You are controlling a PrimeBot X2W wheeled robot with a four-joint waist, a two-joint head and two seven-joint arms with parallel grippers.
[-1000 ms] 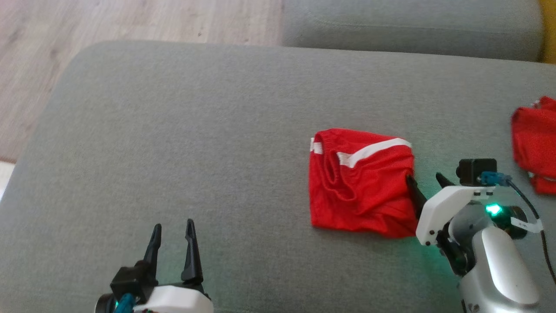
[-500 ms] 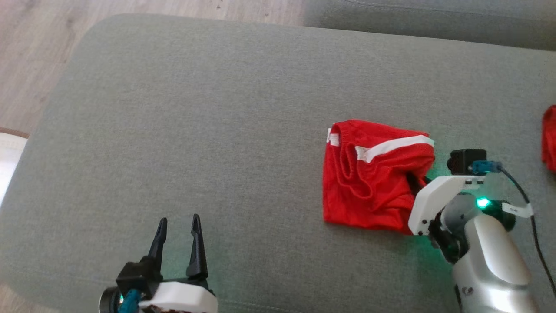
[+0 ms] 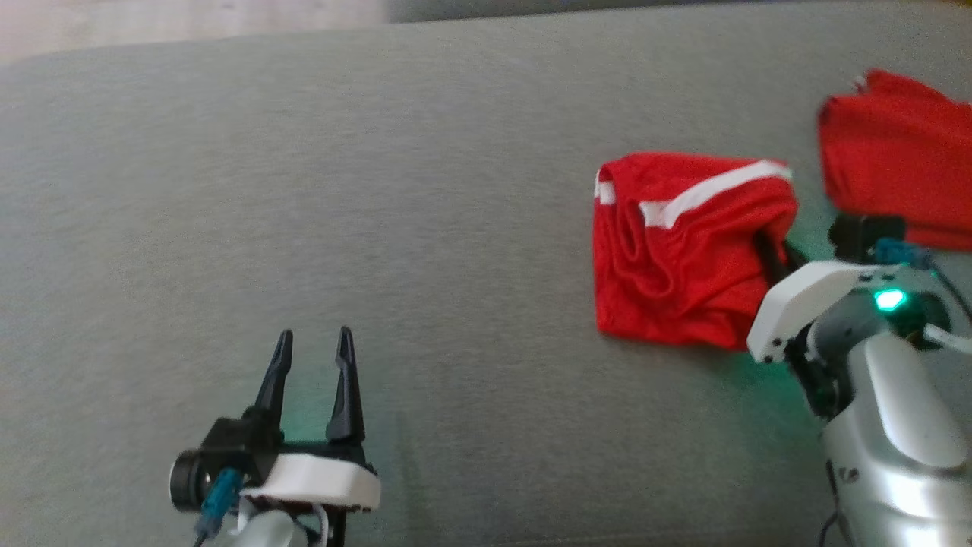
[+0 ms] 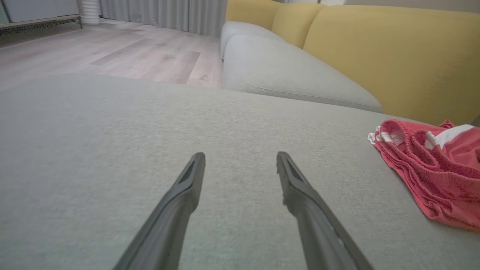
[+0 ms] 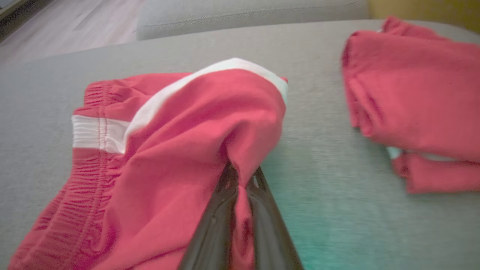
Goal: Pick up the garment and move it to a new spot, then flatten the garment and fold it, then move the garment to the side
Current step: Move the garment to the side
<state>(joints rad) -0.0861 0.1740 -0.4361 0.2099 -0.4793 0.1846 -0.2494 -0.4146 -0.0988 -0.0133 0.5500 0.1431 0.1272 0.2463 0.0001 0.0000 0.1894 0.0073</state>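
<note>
The garment [image 3: 676, 251] is a folded pair of red shorts with a white stripe, lying on the grey cushion [image 3: 380, 190] right of centre. My right gripper [image 3: 773, 251] is shut on the garment's right edge; in the right wrist view its two dark fingers pinch a fold of red cloth [image 5: 240, 176], pulled up a little. My left gripper [image 3: 313, 357] stands open over bare cushion at the lower left, well apart from the garment [image 4: 431, 165], with nothing between its fingers [image 4: 187, 187].
A second red garment [image 3: 896, 152] lies at the far right of the cushion, close behind my right wrist; it also appears as a red folded pile [image 5: 405, 97]. A yellow sofa back [image 4: 375, 48] and wooden floor [image 4: 112, 52] lie beyond.
My right gripper has closed on the garment's right edge and the cloth there has lifted. The head camera has shifted, bringing the second red garment further into view. The left gripper stays open.
</note>
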